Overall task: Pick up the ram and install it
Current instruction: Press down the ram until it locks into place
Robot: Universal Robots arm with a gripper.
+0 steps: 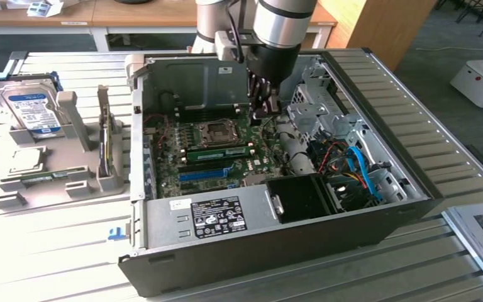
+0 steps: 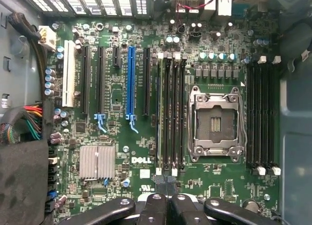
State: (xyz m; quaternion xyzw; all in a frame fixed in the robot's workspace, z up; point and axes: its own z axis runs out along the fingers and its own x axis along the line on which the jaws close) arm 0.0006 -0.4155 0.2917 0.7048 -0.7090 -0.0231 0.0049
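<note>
My gripper (image 1: 263,112) hangs inside the open computer case (image 1: 409,189), just above the motherboard (image 1: 174,170) and beside the CPU socket (image 1: 216,132). Its black fingers (image 2: 155,204) are closed together with nothing between them. One long green ram stick (image 1: 218,152) is seated in a slot between the socket and the blue slot (image 1: 201,174); in the wrist view it appears edge-on (image 2: 160,112), straight ahead of the gripper (image 2: 165,188). A second green stick (image 1: 47,176) lies in the grey fixture (image 1: 90,182) at the exterior view's left.
The blue slot (image 2: 130,83) and empty black memory slots (image 2: 261,112) flank the CPU socket (image 2: 214,122). A hard drive (image 1: 30,110) stands in the fixture. Cables (image 1: 355,167), a black shroud (image 1: 304,198) and the power supply (image 1: 212,217) crowd the case's near side.
</note>
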